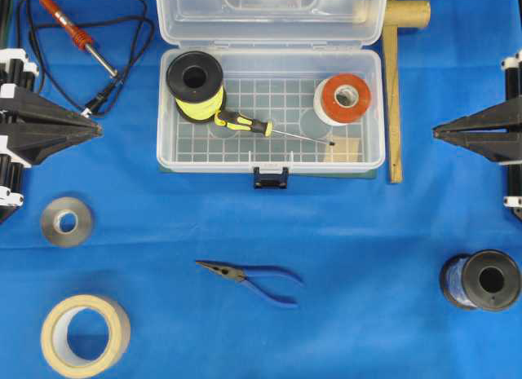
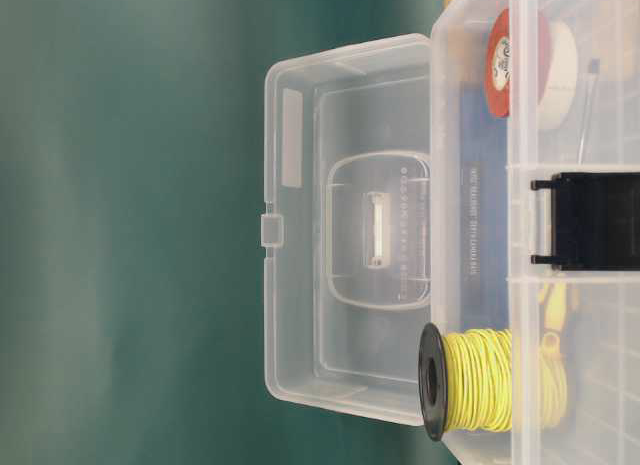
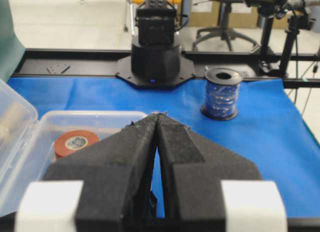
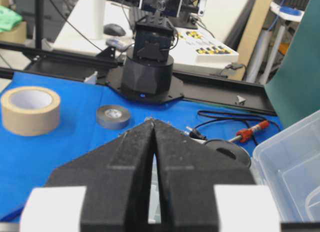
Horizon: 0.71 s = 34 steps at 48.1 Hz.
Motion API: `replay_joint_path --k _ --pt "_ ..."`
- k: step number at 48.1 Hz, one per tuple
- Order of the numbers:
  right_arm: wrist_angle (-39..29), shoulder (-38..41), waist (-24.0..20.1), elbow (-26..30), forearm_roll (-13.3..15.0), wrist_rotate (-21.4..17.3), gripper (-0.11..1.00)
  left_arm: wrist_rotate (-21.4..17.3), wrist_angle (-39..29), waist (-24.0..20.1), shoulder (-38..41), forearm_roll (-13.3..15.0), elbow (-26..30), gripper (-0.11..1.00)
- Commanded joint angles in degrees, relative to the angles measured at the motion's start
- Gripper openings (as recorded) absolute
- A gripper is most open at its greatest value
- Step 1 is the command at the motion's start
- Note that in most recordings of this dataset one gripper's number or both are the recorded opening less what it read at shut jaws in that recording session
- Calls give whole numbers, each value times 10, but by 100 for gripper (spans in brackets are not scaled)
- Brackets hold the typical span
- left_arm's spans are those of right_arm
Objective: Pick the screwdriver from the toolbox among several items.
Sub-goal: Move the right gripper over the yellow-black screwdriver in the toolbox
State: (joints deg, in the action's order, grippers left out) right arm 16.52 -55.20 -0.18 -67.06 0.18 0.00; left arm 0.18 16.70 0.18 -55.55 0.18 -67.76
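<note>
Screwdriver (image 1: 243, 122) lies flat on the gridded floor of the toolbox (image 1: 167, 110), yellow-and-black handle touching the yellow wire spool (image 1: 196, 85), thin shaft running toward the orange tape roll (image 1: 343, 99). I judge it light and rigid; the chunky ribbed handle is my grab point, since the slim steel shaft looks slippery. Lid stands open, so straight down from above is clear, but the spool crowds the handle's left end and the front wall sits near. Left gripper (image 1: 99, 130) is parked outside the box with its claw pressed together; right gripper (image 1: 435, 133) likewise pinched together, holding nothing. Pliers (image 1: 249, 277) and soldering iron (image 1: 77, 35) lie well apart on the blue cloth (image 1: 359, 232).
</note>
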Motion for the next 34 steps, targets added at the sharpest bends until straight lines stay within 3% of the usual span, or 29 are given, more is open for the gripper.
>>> replay_joint_path --k 1,15,34 --pt "2 5 4 19 -4 -4 0 -3 7 1 3 16 8 0" --pt "-144 136 15 168 -19 -65 0 0 4 1 10 17 7 0" --pt "-364 376 86 401 -19 -170 2 -1 4 1 11 17 7 0"
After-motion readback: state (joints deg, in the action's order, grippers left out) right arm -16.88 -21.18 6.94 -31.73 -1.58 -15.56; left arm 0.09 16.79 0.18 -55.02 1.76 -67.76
